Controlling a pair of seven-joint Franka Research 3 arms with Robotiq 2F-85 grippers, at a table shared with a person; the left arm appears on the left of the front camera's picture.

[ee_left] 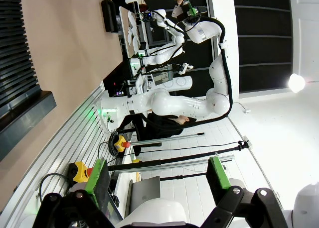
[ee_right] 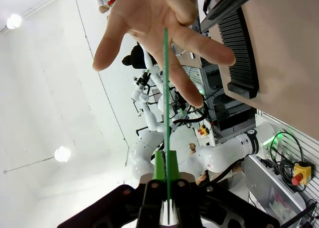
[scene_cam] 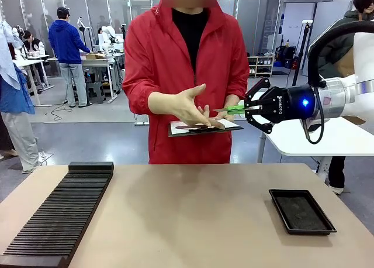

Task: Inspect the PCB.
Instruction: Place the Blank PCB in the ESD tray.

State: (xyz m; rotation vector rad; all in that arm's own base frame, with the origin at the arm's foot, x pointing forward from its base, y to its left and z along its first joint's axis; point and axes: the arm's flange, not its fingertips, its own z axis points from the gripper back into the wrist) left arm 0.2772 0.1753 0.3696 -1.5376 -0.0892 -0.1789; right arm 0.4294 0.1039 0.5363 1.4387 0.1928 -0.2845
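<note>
**Board offered for inspection.** The PCB [scene_cam: 229, 110] was held out over the far side of the table [scene_cam: 193, 221] toward a person in a red jacket. It was gripped at one end by the right gripper [scene_cam: 245, 109], whose fingers were pinched narrowly onto the thin board. The board was carried flat and seen edge-on, well above the table. Its free end was just beside the person's open hand [scene_cam: 187, 107]; whether the two were touching could not be told.

The task was judged to be at its handover stage: the board had been lifted and presented, but it had not yet been released to the person. The inspection itself was judged to be left to do.

The right arm was stretched in from the right side, with its wrist level and its gripper aimed horizontally at the person's hand. The person's hand was turned sideways with fingers spread, as if to receive the board. A dark clipboard-like panel [scene_cam: 204, 128] was held just beneath it in the other hand.

In its own wrist view the left gripper [ee_left: 157, 180] was seen with fingers spread wide and nothing between them. A shallow black tray [scene_cam: 274, 193] and a black slotted rack [scene_cam: 58, 215] were left on the table, both well apart from the board.
</note>
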